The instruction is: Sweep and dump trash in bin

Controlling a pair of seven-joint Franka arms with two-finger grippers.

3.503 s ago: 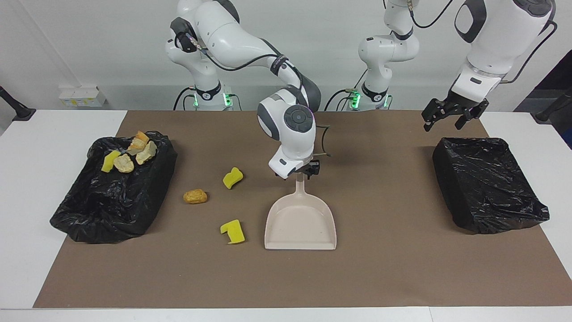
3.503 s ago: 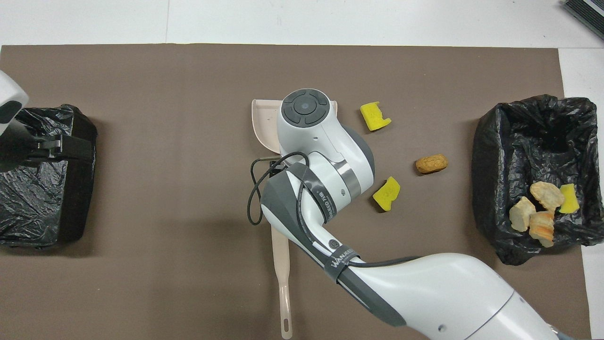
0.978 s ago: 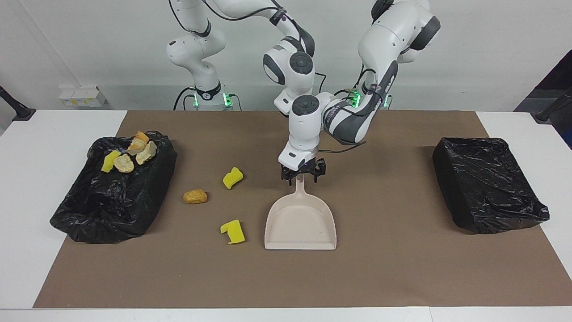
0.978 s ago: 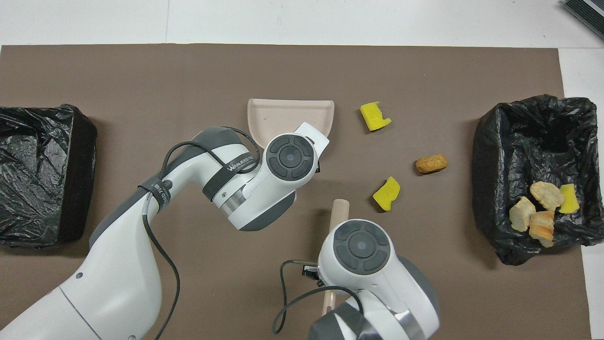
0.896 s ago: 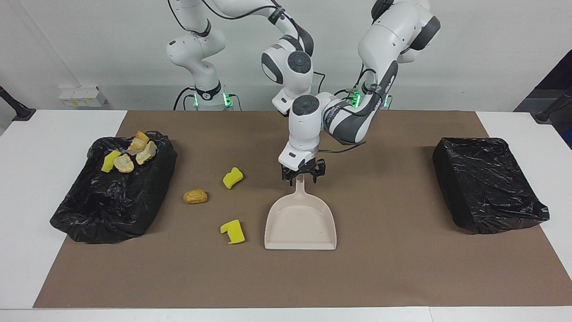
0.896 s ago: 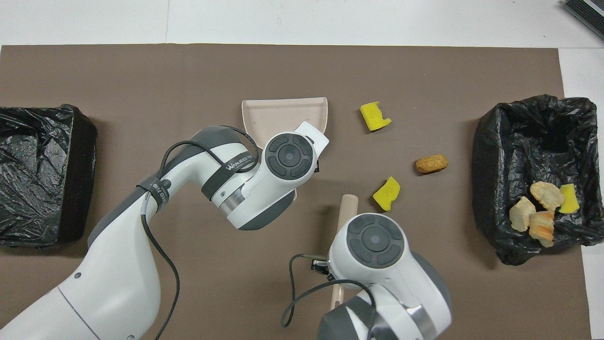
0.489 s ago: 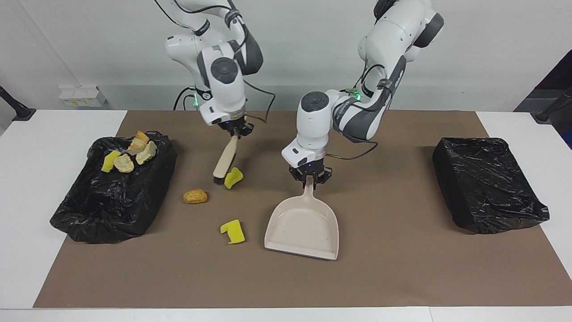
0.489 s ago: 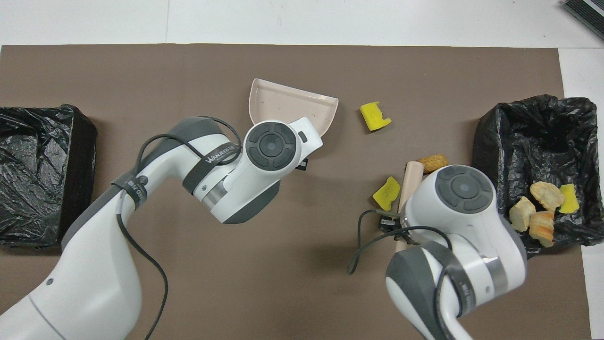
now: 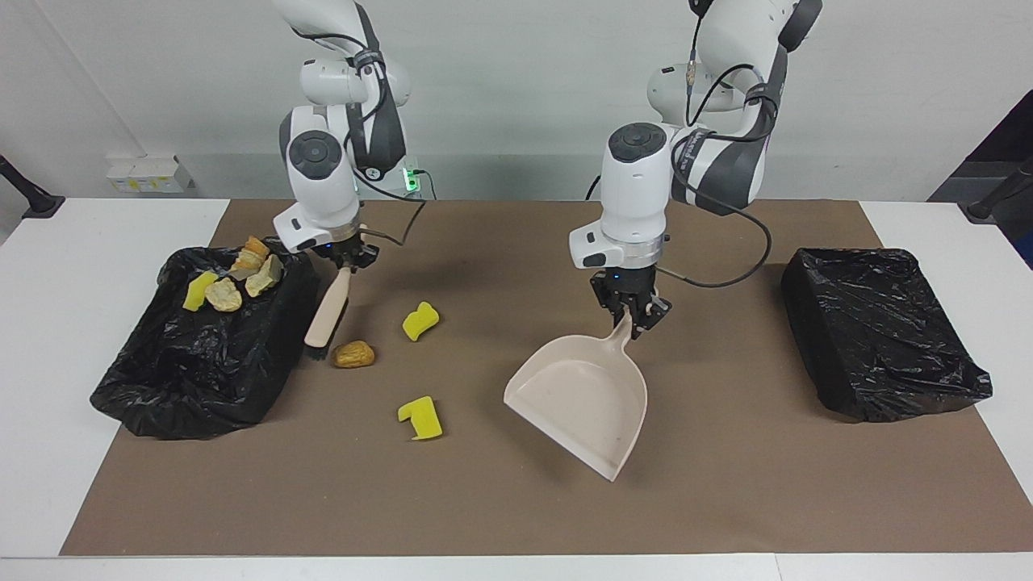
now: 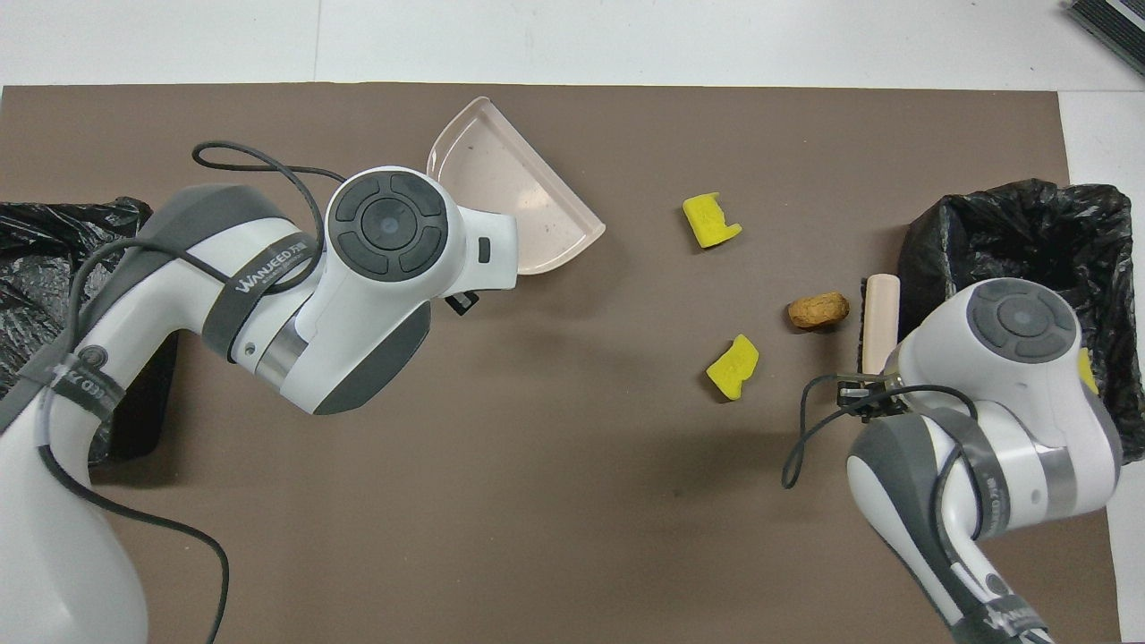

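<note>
The right pincer [image 9: 345, 260] is clamped on the handle of the beige brush [image 9: 327, 311], which slants down so its dark bristles sit just beside the tan-brown lump [image 9: 353, 353], between that lump and the trash-filled bin [image 9: 202, 371] at the right arm's end of the desk [image 9: 48, 323]. The left pincer [image 9: 633, 311] grips the handle of the beige dustpan [image 9: 585, 407], whose open mouth is turned toward the loose trash and stands well apart from it. Three scraps lie loose on the brown mat [image 9: 726, 484]: the tan-brown lump, a yellow sponge chunk [image 9: 420, 320] nearer to the robots, and a notched yellow sponge chunk [image 9: 421, 417] farther from them, nearest the dustpan. Nothing lies between these scraps and the dustpan. Four more scraps [image 9: 234, 274] rest on the black liner in the bin's corner nearest the robots: one yellow sponge piece and three pale tan, crusty lumps. A second black-lined bin [image 9: 880, 331] sits at the left arm's end of the desk. The sponge chunks are bright yellow with cut edges; the loose lump is rounded and golden brown.
</note>
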